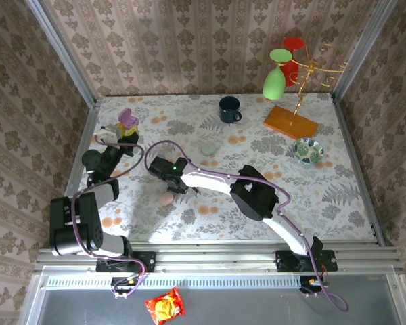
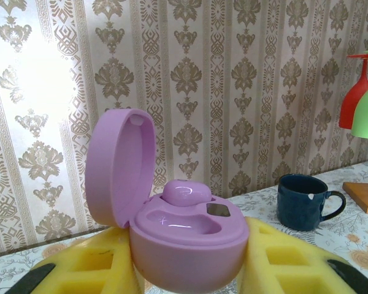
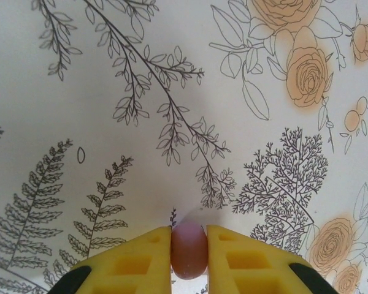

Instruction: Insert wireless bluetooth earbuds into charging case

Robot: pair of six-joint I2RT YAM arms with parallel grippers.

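Left fingers (image 2: 282, 260): yellow foam pads, closed on either side of the lilac charging case (image 2: 190, 248); you see the case held upright, its round lid (image 2: 119, 165) swung open to the left.
Case contents: one lilac earbud (image 2: 185, 191) seated in the rear well; front well (image 2: 184, 223) bare and glossy.
Right fingers (image 3: 245, 260): yellow pads closed on a mauve-pink earbud (image 3: 188, 251), pinched at their tips over the floral surface (image 3: 141, 92); you cannot tell whether the bud touches the surface.
Overhead, your left arm stands at the left edge with the case raised; your right arm reaches across to left of centre.
Loose pieces: pink oval pebble (image 1: 166, 198) on the surface just beside the right arm's wrist; greenish pebble (image 1: 208, 148) farther back, well apart from it.
Background stock: dark blue mug (image 1: 230, 109) at the rear; wire stand on an orange base (image 1: 291, 122) carrying a green glass (image 1: 274, 81) and a red glass (image 1: 294, 44); patterned bowl (image 1: 308, 150) near that base; red snack packet (image 1: 165, 306) in front of the rail.
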